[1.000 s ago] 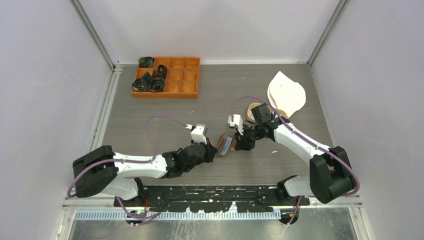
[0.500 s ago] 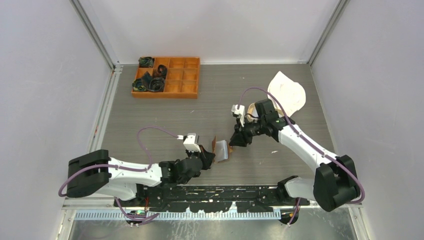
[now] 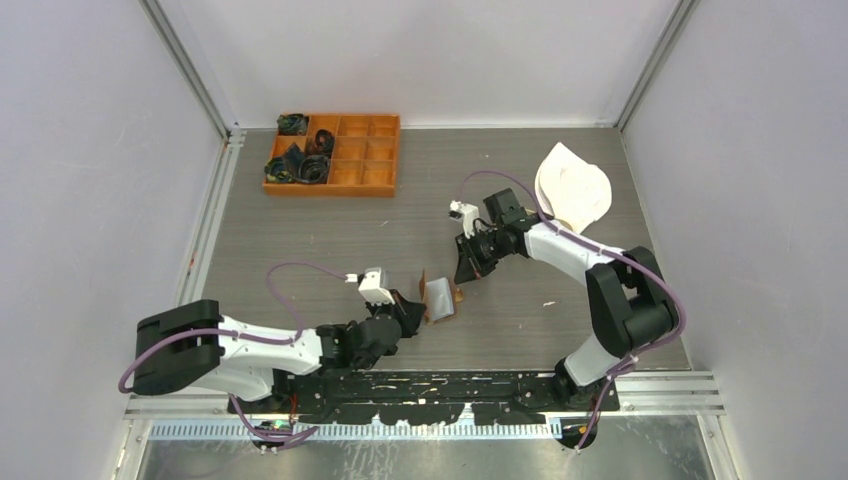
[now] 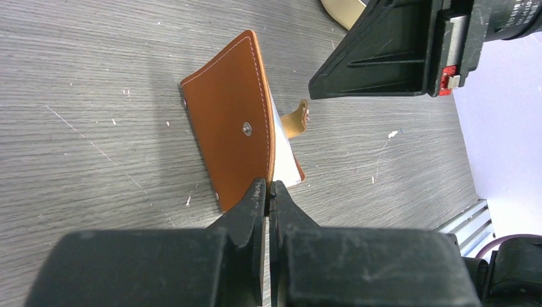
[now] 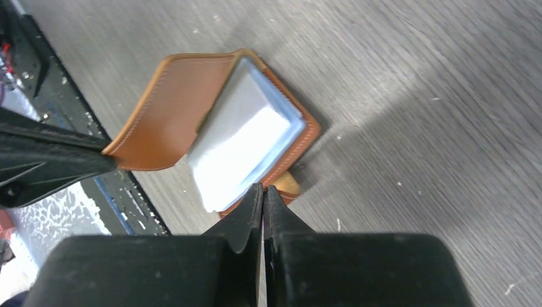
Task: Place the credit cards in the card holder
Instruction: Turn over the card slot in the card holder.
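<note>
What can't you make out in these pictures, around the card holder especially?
- Card count: right wrist view, the white-grey plastic sleeves hide any cards in the card holder.
- Inner pockets: left wrist view, the outer flap hides them.
- Orange box contents: top view, too small.

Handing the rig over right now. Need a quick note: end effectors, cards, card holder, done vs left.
Left end effector: shut on the edge of the card holder, holding its flap open and tilted up.
Right end effector: shut, nothing in it, tips at the card holder's near edge.
Cards: none clearly seen; the light and grey-blue layers are the holder's plastic sleeves; can't tell if any cards are in them.
Done: card holder is open; no loose card shows in the top view.
Left: probably put the cards in, then close the flap.
</note>
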Robot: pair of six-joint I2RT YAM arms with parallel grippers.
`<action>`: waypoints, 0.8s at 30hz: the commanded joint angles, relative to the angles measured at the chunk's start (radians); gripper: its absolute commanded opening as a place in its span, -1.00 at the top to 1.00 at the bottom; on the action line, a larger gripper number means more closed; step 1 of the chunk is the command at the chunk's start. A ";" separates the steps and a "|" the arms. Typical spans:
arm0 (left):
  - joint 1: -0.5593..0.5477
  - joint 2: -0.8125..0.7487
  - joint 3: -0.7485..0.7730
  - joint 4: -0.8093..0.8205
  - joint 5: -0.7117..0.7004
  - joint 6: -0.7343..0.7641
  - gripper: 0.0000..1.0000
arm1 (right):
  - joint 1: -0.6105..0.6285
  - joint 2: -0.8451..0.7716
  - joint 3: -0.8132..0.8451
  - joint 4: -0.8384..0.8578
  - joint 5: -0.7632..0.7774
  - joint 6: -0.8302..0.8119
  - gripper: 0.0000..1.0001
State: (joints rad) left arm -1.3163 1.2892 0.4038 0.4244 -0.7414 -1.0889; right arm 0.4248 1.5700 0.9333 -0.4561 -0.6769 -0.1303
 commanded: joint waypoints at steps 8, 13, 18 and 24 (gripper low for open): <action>-0.002 0.018 -0.038 0.117 -0.055 -0.005 1.00 | 0.050 0.063 0.077 -0.040 0.172 0.044 0.90; -0.003 0.027 -0.051 0.152 -0.033 0.006 1.00 | 0.060 0.067 0.078 -0.040 0.171 0.044 0.90; -0.002 0.039 -0.060 0.212 -0.026 0.029 1.00 | 0.067 0.106 0.096 -0.061 0.116 0.049 0.89; -0.002 0.048 -0.066 0.228 -0.015 0.034 1.00 | 0.064 0.068 0.128 -0.084 0.139 0.046 0.88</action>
State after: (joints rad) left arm -1.3163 1.3304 0.3508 0.5961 -0.7357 -1.0832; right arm 0.4889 1.6836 0.9955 -0.5159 -0.5331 -0.0937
